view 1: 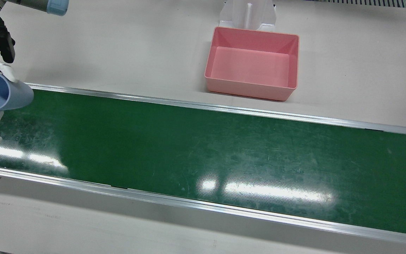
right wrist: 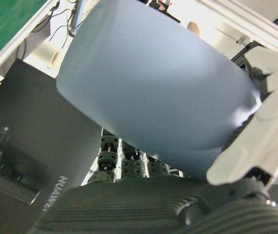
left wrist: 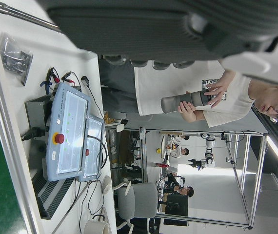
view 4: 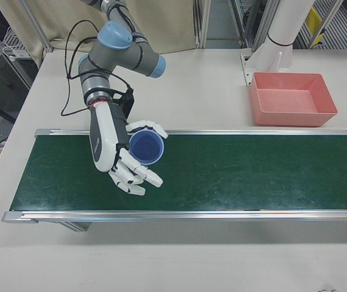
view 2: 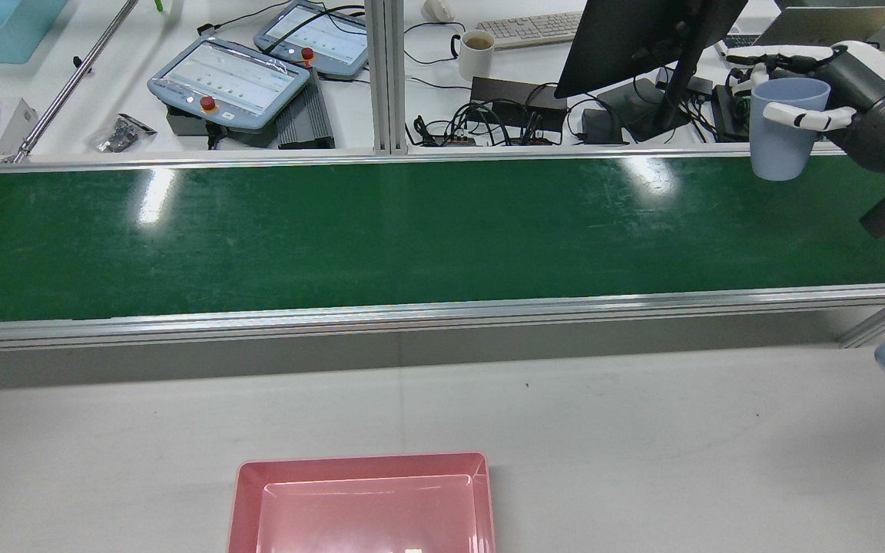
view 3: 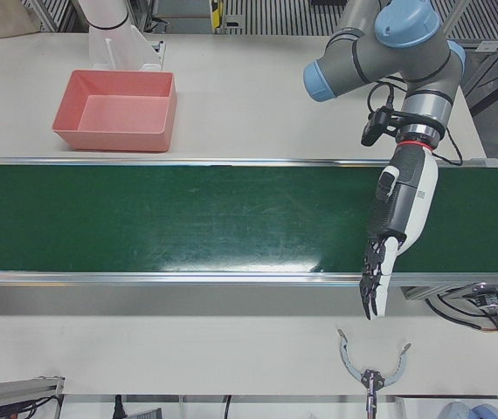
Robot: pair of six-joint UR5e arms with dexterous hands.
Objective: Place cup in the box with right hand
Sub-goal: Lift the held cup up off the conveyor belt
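Carrying the blue cup [view 4: 145, 148] wrapped in your right hand [view 4: 125, 159], lifted above the green belt [view 4: 222, 176] well away from the pink box [view 4: 292, 98], keep it upright and release only over the box floor.

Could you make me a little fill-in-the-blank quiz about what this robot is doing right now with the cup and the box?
1. The right hand is holding a cup whose colour is ____.
2. The pink box stands on the white table, and inside it there is ____.
3. The cup is held above the conveyor belt, whose surface is coloured ____.
4. The left hand holds ____.

Missing words: blue; nothing; green; nothing
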